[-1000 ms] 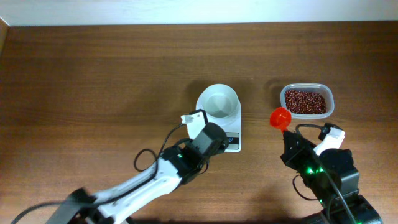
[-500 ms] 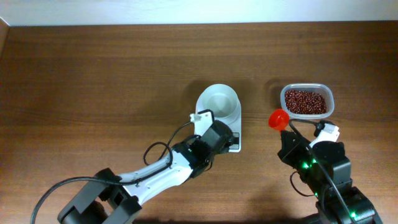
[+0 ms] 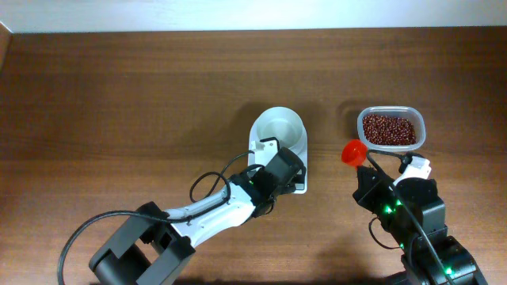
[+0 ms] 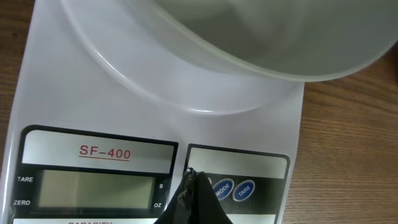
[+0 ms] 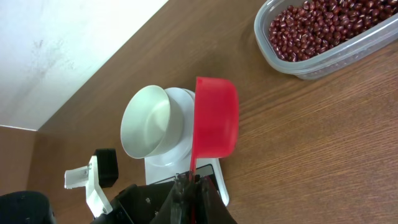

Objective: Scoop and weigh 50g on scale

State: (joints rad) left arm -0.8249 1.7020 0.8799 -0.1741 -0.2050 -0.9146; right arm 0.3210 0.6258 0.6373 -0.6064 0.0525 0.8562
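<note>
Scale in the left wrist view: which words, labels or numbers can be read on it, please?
"SF-400": red, above the display of the scale.
"TARE" and "ZERO": left of the display.
"g" and "oz": right of it.
"MODE": blue button.
"TARE": second blue button.
Bottom-edge line: cut off, unreadable.
Other views: nothing legible.

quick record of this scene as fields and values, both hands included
left hand: shut, tip over the button row of the scale
right hand: shut on red scoop
red scoop place: between scale and tub, outside both
scale display: blank
bowl: on scale, empty
tub contents: red beans
</note>
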